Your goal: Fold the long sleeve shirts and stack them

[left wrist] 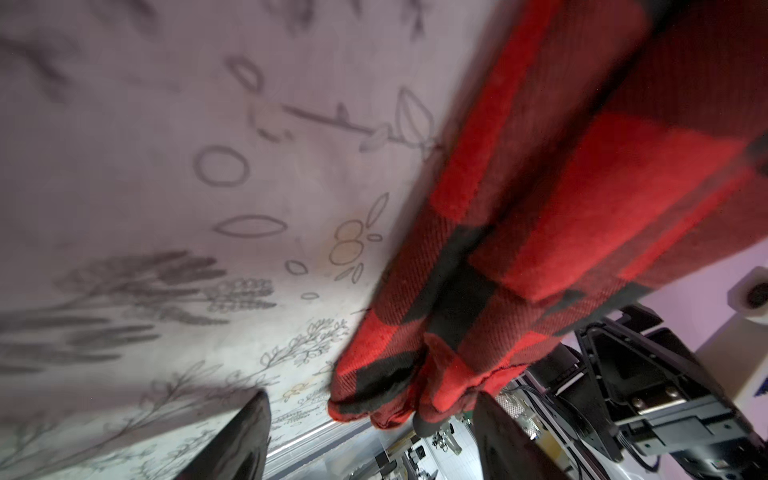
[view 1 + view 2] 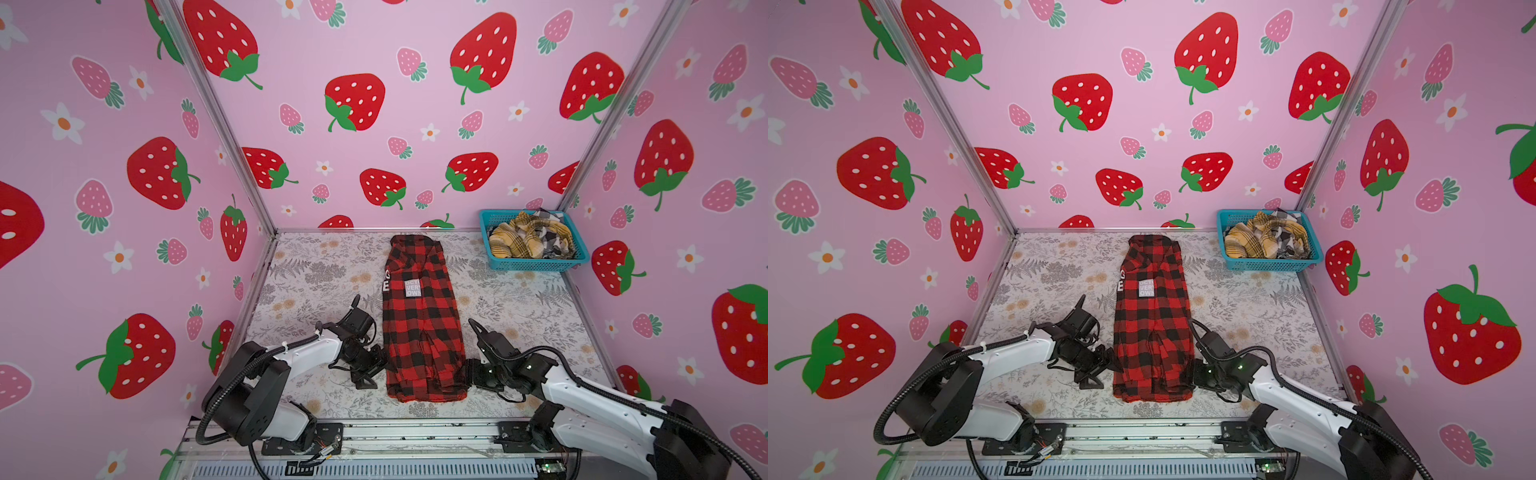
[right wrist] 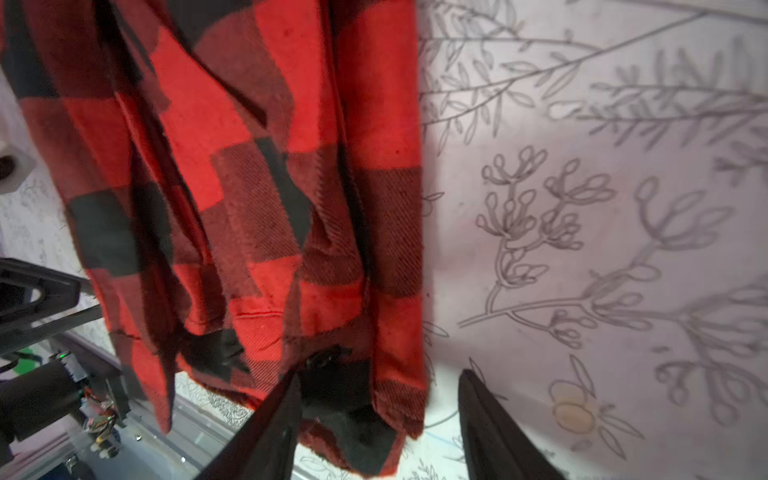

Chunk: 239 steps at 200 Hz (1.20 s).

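My left gripper point(image 1: 372, 395) is spread, with the near left hem corner of the red shirt point(image 2: 419, 328) loose between its fingers. My right gripper point(image 3: 381, 374) is spread too, at the near right corner. The red shirt lies folded into a long strip mid-table point(image 2: 316, 270). A yellow shirt point(image 2: 519, 241) and a black-and-white shirt point(image 2: 552, 232) sit crumpled in the basket point(image 2: 536, 264) at the far right corner.

Red shirt point(image 2: 419, 324) is fuzzy twill cloth, basket point(image 2: 536, 264) plastic.

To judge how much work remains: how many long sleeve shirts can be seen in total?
3. The red-and-black shirt lies on the table; the mustard-yellow shirt and the black-and-white shirt are crumpled in the turquoise basket. More may be hidden beneath them.
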Each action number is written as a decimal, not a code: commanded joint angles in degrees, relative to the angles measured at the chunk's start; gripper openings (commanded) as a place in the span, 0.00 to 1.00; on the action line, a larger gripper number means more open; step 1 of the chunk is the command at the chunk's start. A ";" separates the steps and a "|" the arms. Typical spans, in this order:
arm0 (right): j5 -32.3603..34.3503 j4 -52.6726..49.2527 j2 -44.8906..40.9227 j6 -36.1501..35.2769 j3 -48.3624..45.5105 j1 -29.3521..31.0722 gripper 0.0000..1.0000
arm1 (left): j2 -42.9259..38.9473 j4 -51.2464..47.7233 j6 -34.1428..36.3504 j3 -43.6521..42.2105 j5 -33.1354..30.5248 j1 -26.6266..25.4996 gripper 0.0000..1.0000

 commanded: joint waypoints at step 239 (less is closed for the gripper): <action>-6.05 11.82 4.16 5.11 -0.01 0.66 0.02 | 7.69 3.14 -0.44 4.84 -2.67 -4.64 0.00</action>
